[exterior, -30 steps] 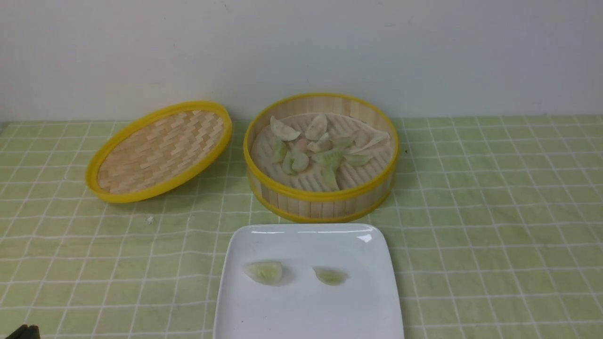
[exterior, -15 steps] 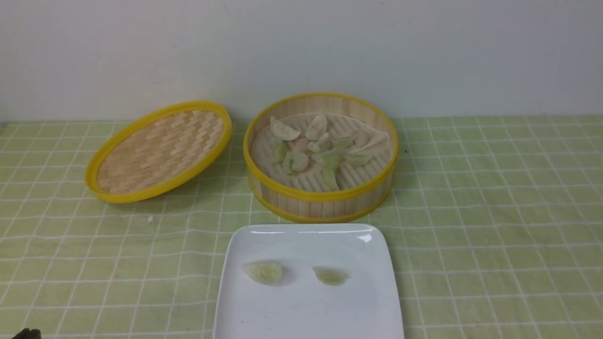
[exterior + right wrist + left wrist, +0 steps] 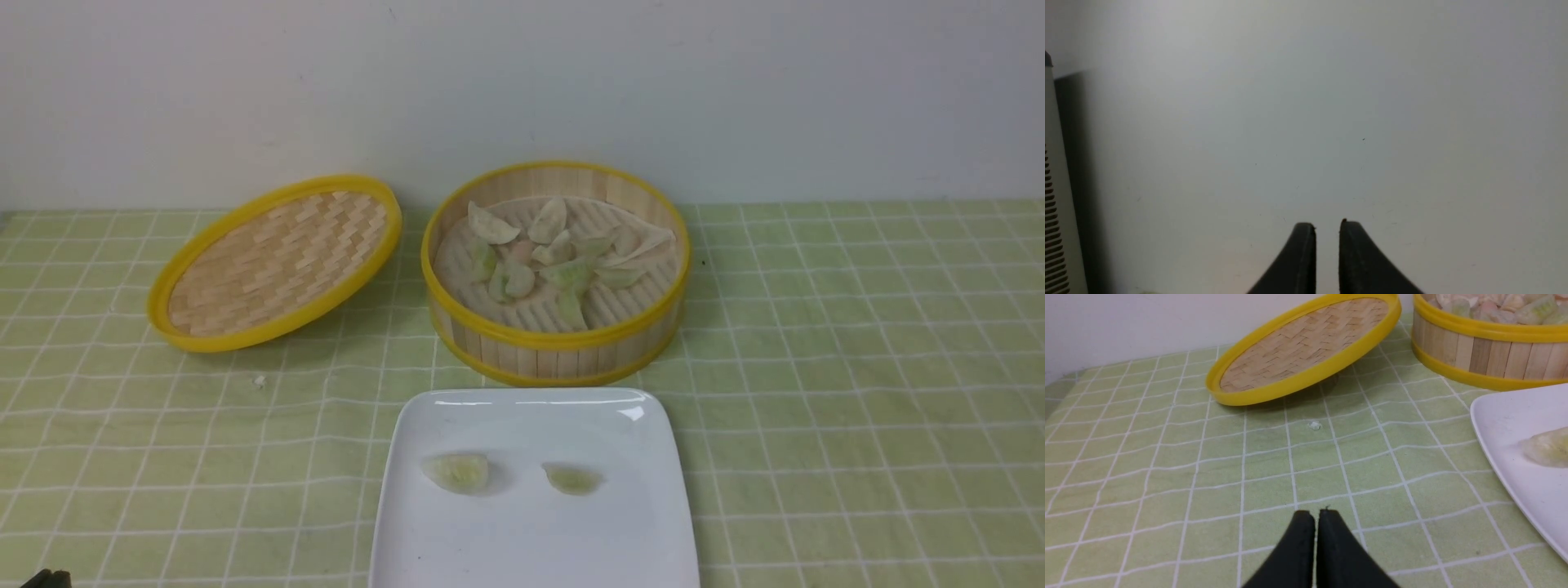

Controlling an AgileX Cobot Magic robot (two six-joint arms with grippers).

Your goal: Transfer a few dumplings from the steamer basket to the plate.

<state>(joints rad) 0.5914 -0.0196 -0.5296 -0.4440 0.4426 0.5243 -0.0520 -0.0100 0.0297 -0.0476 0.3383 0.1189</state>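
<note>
The steamer basket [image 3: 555,341] stands at the back middle of the table with several dumplings [image 3: 555,261] heaped on its floor. In front of it lies the white plate [image 3: 531,539], bearing two dumplings, one on the left [image 3: 457,472] and one on the right [image 3: 573,478]. My left gripper [image 3: 1316,512] is shut and empty, low over the cloth to the left of the plate [image 3: 1527,490]; only a dark tip of it [image 3: 49,580] shows in the front view. My right gripper [image 3: 1327,223] faces a bare pale wall, open by a narrow gap with nothing in it.
The basket's woven yellow-rimmed lid [image 3: 273,261] leans tilted to the left of the basket. A small white crumb [image 3: 260,380] lies on the green checked cloth in front of the lid. A pale slatted object [image 3: 1053,212] sits at the edge of the right wrist view.
The dark tip of my left gripper has sunk slightly lower in the front view's bottom left corner. Nothing else has moved.
</note>
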